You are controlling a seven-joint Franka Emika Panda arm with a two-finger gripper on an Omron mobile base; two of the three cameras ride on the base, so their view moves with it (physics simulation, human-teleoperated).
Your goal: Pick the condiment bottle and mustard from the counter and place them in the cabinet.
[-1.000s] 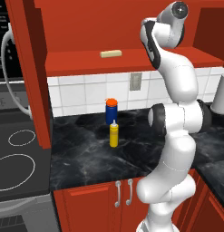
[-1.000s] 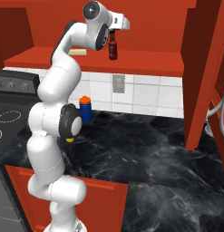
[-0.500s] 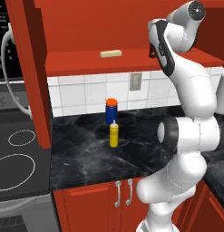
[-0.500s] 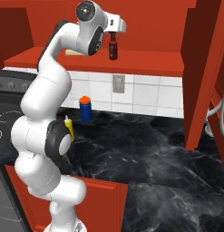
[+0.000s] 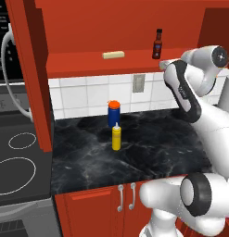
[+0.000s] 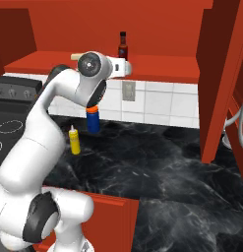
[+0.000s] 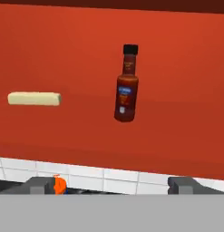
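Left base view — one condiment bottle [image 5: 157, 44] shelved, one mustard [image 5: 116, 137] on counter [image 5: 153, 148].

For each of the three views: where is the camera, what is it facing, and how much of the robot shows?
Left base view: behind-left of the arm, facing the counter; arm at right.
Right base view: behind-right, same counter; arm at left.
Hand view: on the hand, facing the cabinet shelf; open end effector fingertips at bottom.
All share the condiment bottle; both base views share the mustard.

Blue canister [image 5: 114, 114] stands close behind the mustard [image 5: 116, 138]
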